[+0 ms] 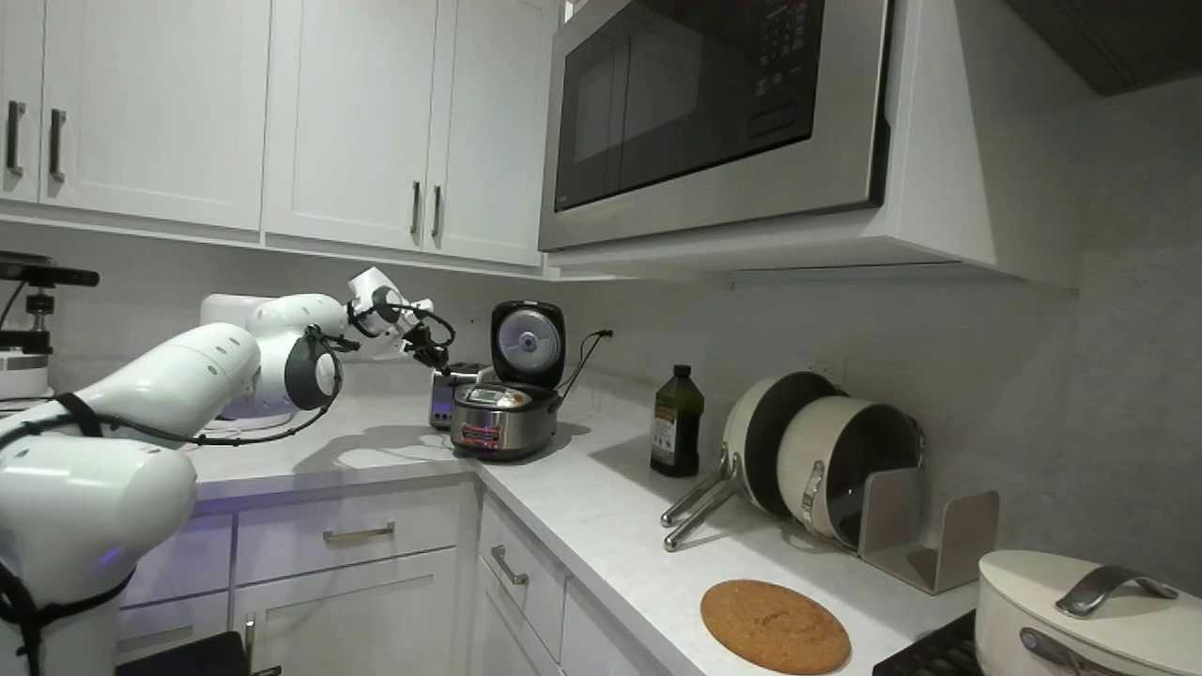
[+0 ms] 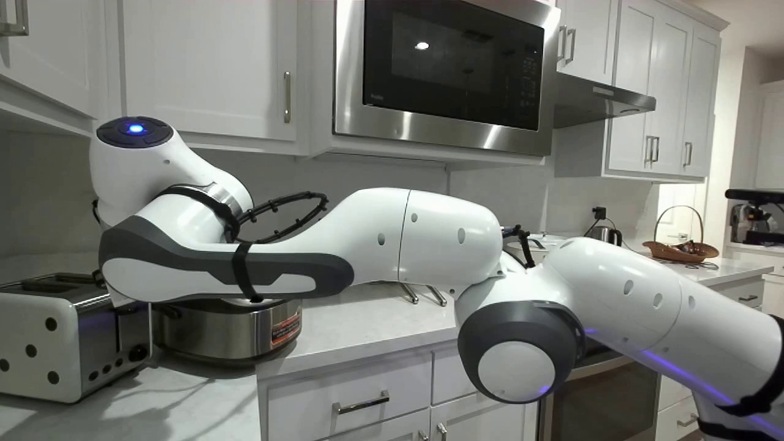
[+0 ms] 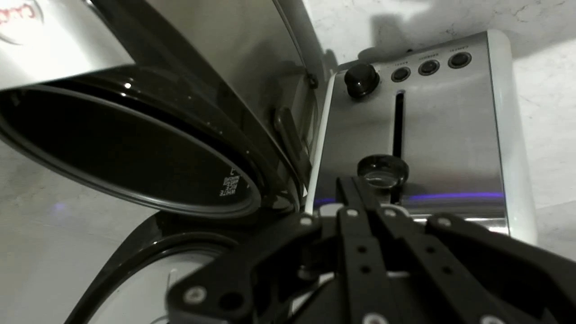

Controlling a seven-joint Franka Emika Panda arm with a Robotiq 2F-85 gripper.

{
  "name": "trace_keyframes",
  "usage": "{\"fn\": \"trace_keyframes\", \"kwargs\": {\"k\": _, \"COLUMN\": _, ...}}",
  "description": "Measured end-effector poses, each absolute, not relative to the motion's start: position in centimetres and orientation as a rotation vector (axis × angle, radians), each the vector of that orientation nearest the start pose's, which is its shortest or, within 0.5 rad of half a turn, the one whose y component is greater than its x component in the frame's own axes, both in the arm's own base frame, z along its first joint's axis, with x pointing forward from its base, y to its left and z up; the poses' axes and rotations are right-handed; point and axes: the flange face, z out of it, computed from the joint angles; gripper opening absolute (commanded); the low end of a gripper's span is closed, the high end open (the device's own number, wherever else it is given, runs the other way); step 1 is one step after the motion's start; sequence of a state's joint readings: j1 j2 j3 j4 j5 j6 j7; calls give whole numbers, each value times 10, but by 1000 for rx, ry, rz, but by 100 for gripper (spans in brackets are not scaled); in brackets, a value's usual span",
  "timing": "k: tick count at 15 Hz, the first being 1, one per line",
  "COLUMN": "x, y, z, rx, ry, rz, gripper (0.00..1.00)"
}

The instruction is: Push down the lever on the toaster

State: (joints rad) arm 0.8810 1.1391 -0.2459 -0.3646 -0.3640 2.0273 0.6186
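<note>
The silver toaster with white end panels stands on the counter; it shows in both exterior views and in the wrist view. In the wrist view its black lever sits near the toaster's top-edge end of a vertical slot. My gripper is shut and empty. Its fingertips are right beside the lever and overlap its edge in the picture; I cannot tell whether they touch. In an exterior view the gripper is above the toaster's top; elsewhere the arm mostly hides it.
A steel rice cooker with its lid open stands close beside the toaster; it fills the left of the wrist view. A dark bottle, racked pans and a cork mat lie along the counter. Cabinets hang above.
</note>
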Motion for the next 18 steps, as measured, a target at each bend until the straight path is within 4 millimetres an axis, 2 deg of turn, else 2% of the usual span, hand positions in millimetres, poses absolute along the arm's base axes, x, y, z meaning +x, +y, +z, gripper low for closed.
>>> {"fn": "trace_keyframes", "kwargs": {"k": 11, "x": 583, "y": 600, "z": 461, "rx": -2816, "ry": -476, "rz": -1259, "gripper": 0}}
{"fn": "trace_keyframes", "kwargs": {"k": 18, "x": 585, "y": 601, "z": 451, "rx": -2811, "ry": -480, "rz": -1246, "gripper": 0}}
